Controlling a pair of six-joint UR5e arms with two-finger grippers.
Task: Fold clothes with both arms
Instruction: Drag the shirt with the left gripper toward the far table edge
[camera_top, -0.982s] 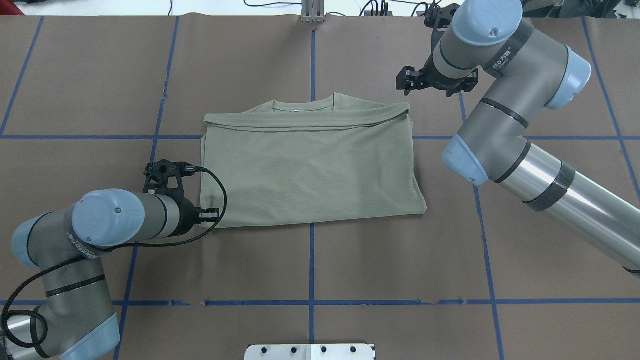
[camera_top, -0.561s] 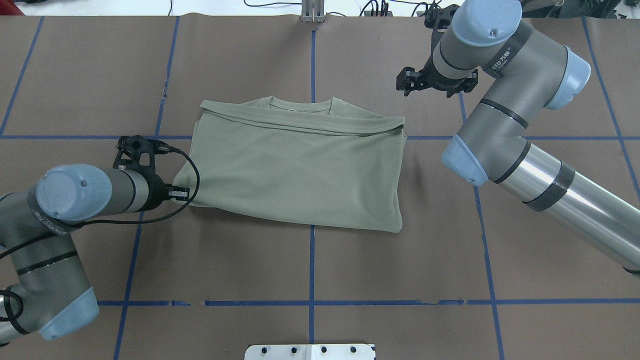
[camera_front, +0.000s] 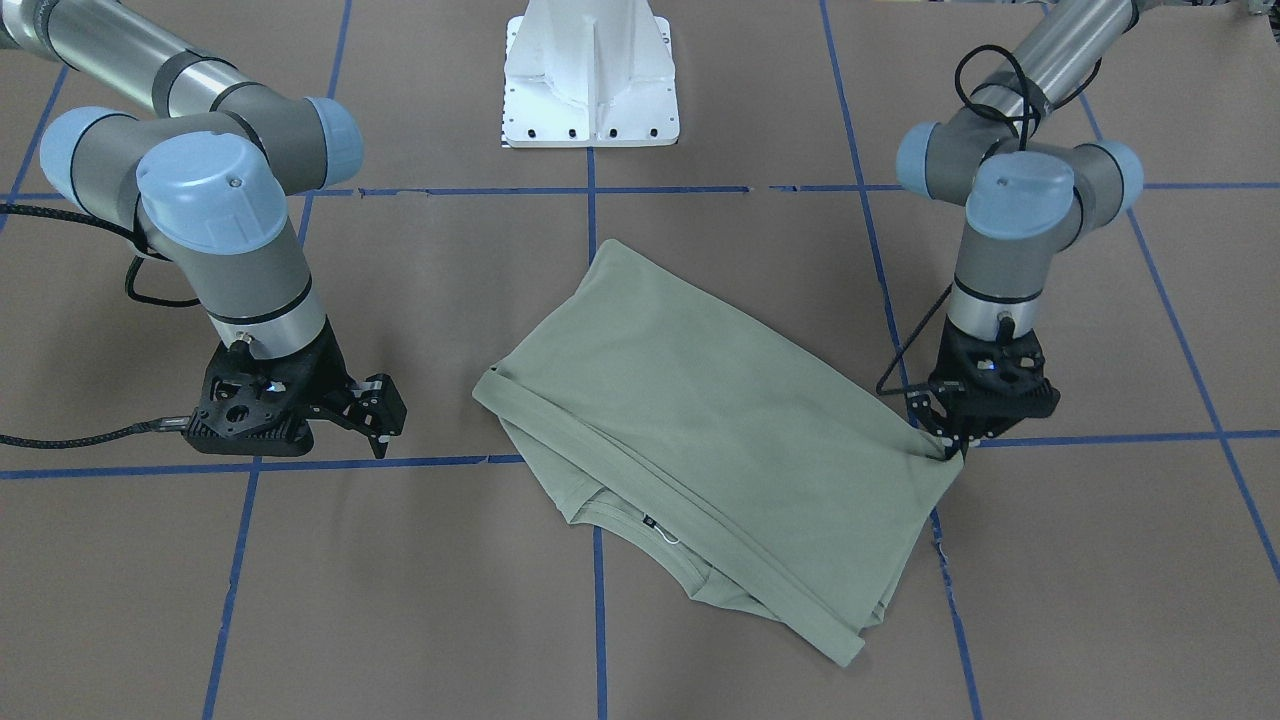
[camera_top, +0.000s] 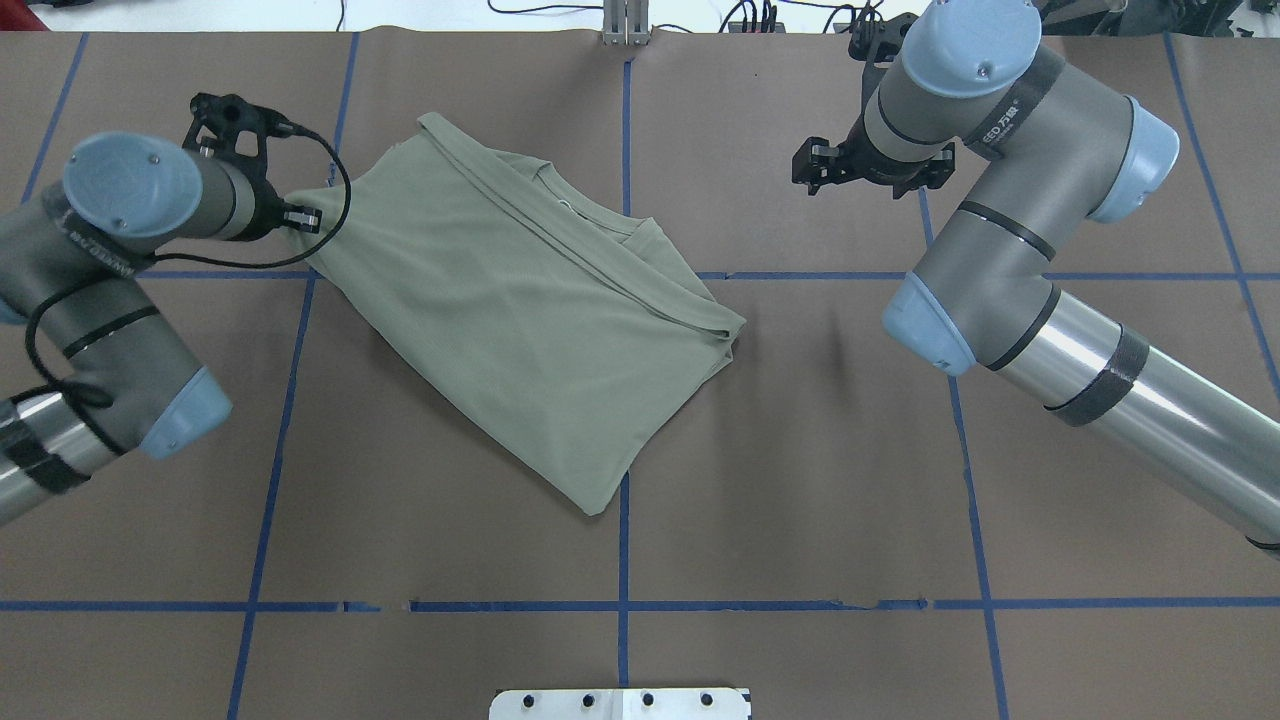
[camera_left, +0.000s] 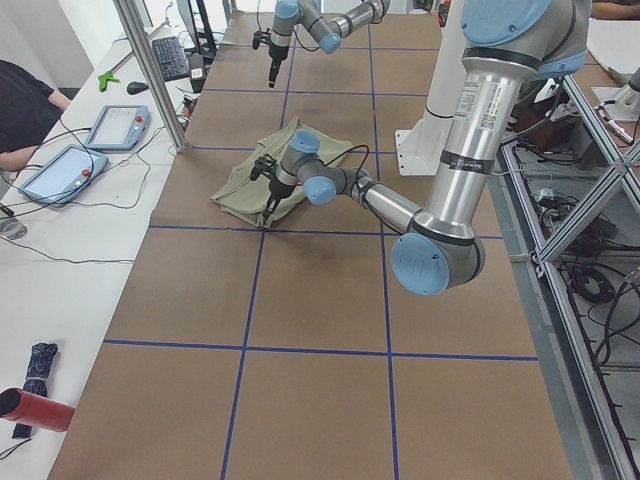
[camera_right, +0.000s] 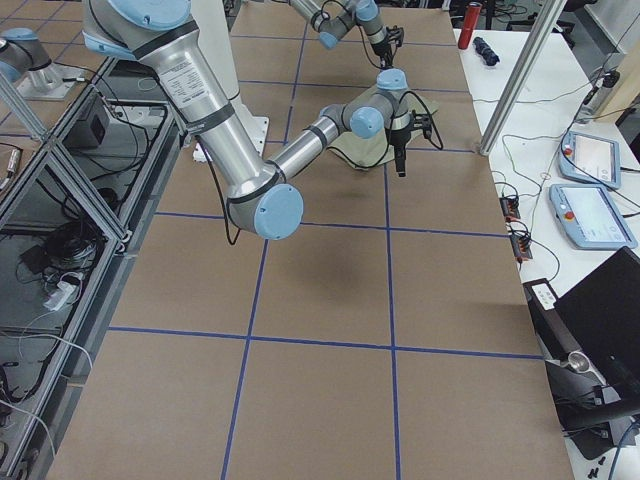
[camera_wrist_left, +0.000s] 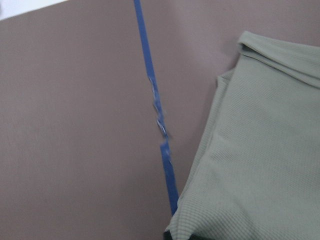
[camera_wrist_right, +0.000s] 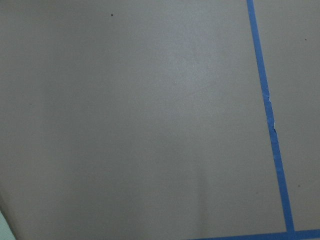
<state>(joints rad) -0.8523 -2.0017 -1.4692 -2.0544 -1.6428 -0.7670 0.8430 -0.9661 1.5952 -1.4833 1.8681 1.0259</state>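
Gripping one corner of the folded sage-green shirt (camera_top: 520, 310) with the left jaws, closed on the cloth; holding the right jaws open and empty, well apart. Lying askew on the bench (camera_top: 800, 480), left of centre. Could slip from that thin pinch, or come unfolded if dragged. Plenty of bare room nearside and rightward; far edge close.

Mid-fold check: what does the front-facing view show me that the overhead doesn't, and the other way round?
Only front-facing: the black neck label with its white string, most of the white pedestal, and the left gripper seen side-on, pinching the shirt corner. Only overhead: cables beyond the table's far edge. Both: the shirt lying skewed across the blue tape grid, with the right gripper apart from it.
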